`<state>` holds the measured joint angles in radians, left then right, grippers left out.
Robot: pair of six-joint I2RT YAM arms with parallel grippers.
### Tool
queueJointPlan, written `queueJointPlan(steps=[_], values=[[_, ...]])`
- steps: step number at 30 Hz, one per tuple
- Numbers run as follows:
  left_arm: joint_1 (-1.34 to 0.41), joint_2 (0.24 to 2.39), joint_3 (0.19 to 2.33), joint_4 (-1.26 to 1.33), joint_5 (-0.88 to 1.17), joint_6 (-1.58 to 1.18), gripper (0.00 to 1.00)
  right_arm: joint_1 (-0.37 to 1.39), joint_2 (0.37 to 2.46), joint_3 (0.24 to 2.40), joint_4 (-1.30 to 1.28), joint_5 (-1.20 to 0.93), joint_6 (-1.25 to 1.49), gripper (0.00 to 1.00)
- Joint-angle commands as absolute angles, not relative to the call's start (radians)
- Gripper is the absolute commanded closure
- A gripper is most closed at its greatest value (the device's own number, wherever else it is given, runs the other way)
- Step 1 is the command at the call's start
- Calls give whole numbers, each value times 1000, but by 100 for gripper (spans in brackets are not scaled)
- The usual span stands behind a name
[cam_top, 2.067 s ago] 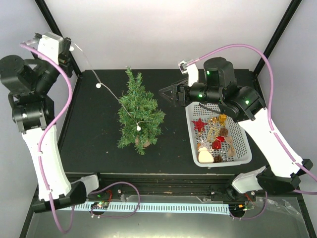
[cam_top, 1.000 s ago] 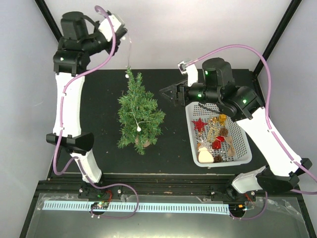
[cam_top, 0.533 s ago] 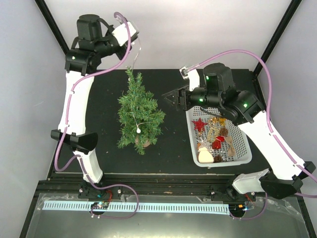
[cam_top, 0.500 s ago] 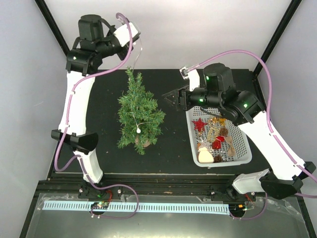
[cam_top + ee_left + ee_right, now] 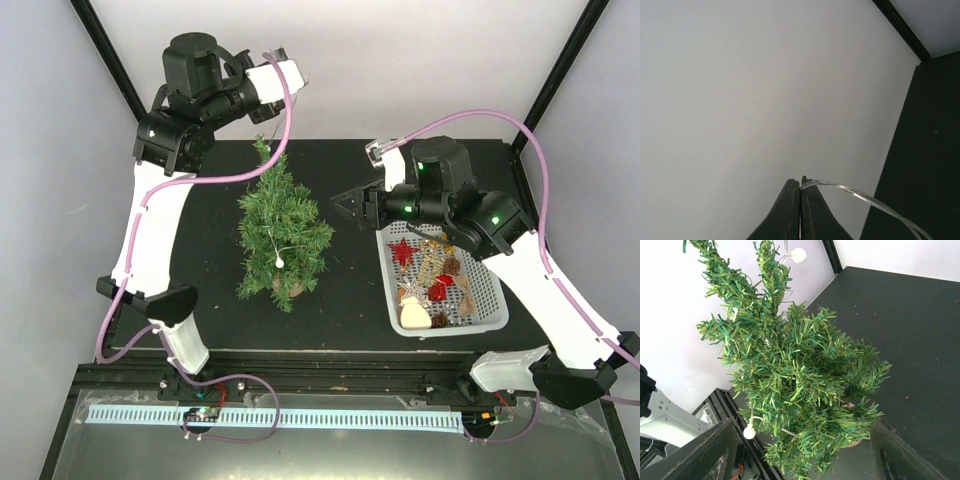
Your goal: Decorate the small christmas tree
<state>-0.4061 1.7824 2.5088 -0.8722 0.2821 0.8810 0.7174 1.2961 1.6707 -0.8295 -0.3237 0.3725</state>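
The small christmas tree stands upright at the table's middle left, and fills the right wrist view. A clear wire string of lights with white bulbs hangs in its branches; two bulbs show in the right wrist view. My left gripper is raised high behind the treetop. It is shut on the clear wire, with the fingertips pressed together. My right gripper is open and empty, just right of the tree and apart from it; it also shows in the right wrist view.
A white basket with a red star, a snowman and several other ornaments sits at the right. Black frame posts stand at the back corners. The white back wall is close behind the left gripper.
My left arm has swung from the far left to high behind the treetop, carrying the wire. My right gripper has shifted slightly down and stays beside the tree.
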Motion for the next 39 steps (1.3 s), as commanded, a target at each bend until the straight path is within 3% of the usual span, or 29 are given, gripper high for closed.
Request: queueJointPlan(steps=[1,24,39], values=[[-467,1740,2484,-812,157,1008,98,712,1268,1658,-783,-316,379,26],[-783,1564,2131,-505,-273,1383,98,693,1199,1563,-732,-285,409,27],[-868,1472,2143,-814,-235,1090,98,638,1198,1554,-728,-328,392,27]])
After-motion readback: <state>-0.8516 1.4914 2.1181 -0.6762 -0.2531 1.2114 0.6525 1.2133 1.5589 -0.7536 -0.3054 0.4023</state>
